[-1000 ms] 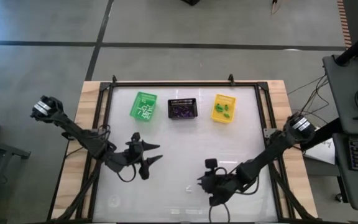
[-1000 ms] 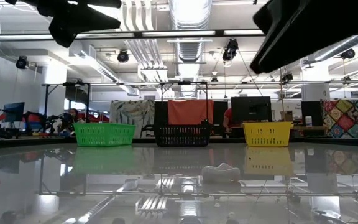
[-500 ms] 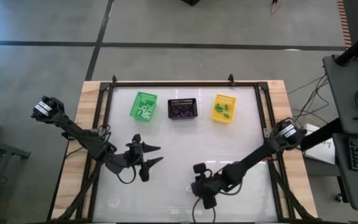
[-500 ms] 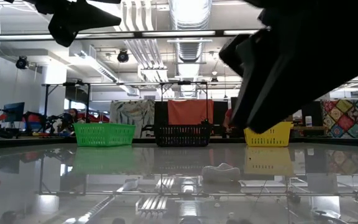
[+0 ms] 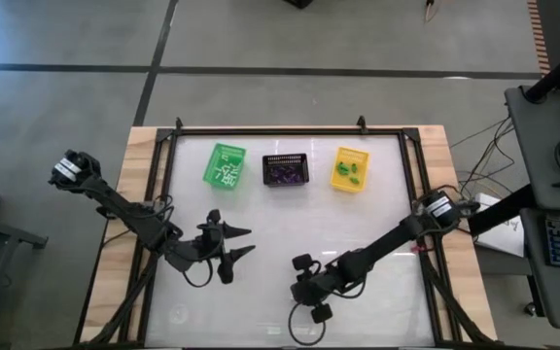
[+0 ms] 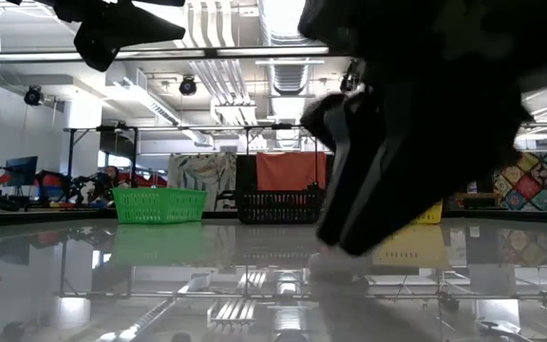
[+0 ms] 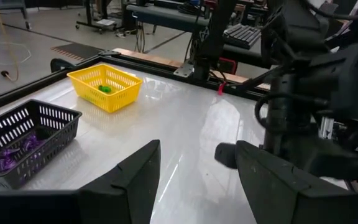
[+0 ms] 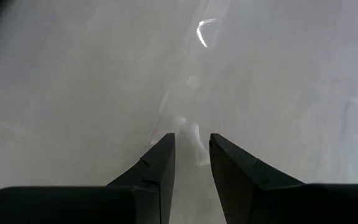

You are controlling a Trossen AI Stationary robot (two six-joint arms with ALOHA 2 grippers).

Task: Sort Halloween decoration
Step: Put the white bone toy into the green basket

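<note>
Looking straight down from the high view, three small baskets stand in a row along the far side of the table (image 5: 387, 209): a green basket (image 5: 225, 164) with white trinkets inside, a black basket (image 5: 285, 170) with purple ones, and a yellow basket (image 5: 350, 168) with green ones. That layout reads as one colour per basket, so most of the Halloween decoration looks already sorted. The left gripper (image 5: 238, 242) waits over the left middle of the table with its fingers spread, holding nothing. The right gripper (image 5: 297, 294) reaches toward the near centre, low over the surface; any trinket there is hidden under it from above.

At table height, the right arm fills most of the low view as a dark mass, and the piece it covers cannot be made out. The green basket (image 6: 160, 204) shows clearly beyond, with the black basket (image 6: 275, 206) beside it.

From the left wrist, its own two fingers (image 7: 132, 183) stand well apart. Purple trinkets (image 7: 8, 154) lie in the black basket (image 7: 23, 134), green ones (image 7: 105, 89) in the yellow basket (image 7: 106, 86), and the right arm (image 7: 316, 118) bends down nearby.

From the right wrist, the right gripper (image 8: 191, 144) points down at the table with its fingers partly parted, a narrow gap between them. A small pale trinket (image 8: 188, 129) lies on the surface just ahead of the tips, not yet pinched. The narrow gap probably suits so tiny a piece, which looks destined for the green basket.
</note>
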